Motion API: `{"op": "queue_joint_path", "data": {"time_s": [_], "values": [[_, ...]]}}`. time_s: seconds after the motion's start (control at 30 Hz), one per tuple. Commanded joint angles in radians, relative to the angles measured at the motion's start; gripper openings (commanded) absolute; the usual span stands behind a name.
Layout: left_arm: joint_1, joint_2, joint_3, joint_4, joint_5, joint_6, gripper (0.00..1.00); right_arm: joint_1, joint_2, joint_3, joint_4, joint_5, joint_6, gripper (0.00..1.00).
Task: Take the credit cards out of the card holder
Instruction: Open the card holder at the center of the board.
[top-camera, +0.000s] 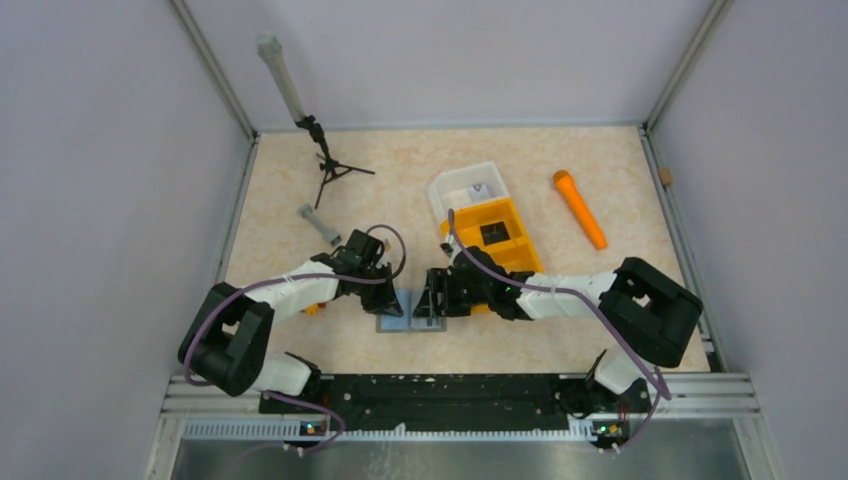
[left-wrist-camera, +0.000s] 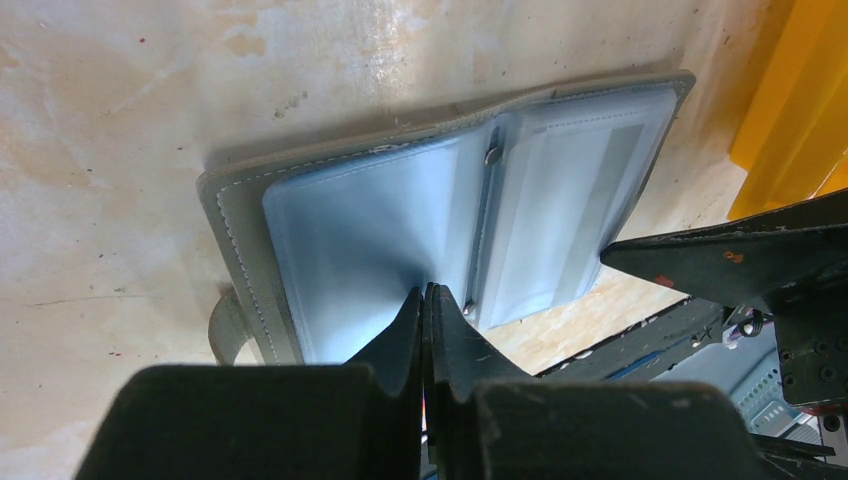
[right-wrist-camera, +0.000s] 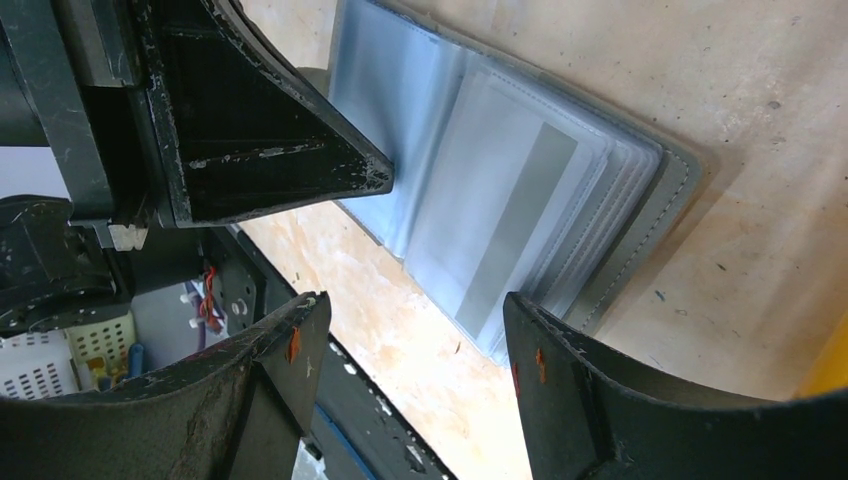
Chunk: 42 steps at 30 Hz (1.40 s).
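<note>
Card holder (top-camera: 410, 318) lies opened flat on the table (top-camera: 300, 190) toward its near edge, long axis left to right, spine near to far. Left gripper (left-wrist-camera: 425, 300), pinched shut, rests on its left panel; right gripper (right-wrist-camera: 410, 320) gapes wide around the right panel's corner. Credit cards (right-wrist-camera: 500, 220) look light, stiff, slick inside soft sleeves: pinch an exposed edge.
</note>
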Motion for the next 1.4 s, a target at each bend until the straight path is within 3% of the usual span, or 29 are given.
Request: {"op": "queue_joint_path", "data": {"time_s": [0.0, 0.23, 0.7, 1.03, 1.37], "values": [[-0.006, 0.007, 0.002, 0.016, -0.011, 0.014, 0.00, -0.005, 0.049, 0.019, -0.030, 0.033, 0.012, 0.68], [-0.007, 0.026, -0.011, 0.030, -0.005, 0.014, 0.00, -0.006, 0.119, 0.003, 0.152, -0.085, 0.091, 0.68], [-0.007, 0.029, -0.043, 0.075, 0.008, -0.001, 0.00, -0.006, 0.089, 0.002, 0.403, -0.208, 0.201, 0.68], [-0.007, 0.013, -0.036, 0.044, -0.025, 0.006, 0.00, -0.016, -0.059, 0.038, -0.033, 0.031, 0.028, 0.68], [-0.007, 0.016, -0.033, 0.043, -0.021, 0.006, 0.00, -0.018, 0.017, 0.020, 0.043, -0.026, 0.036, 0.69]]}}
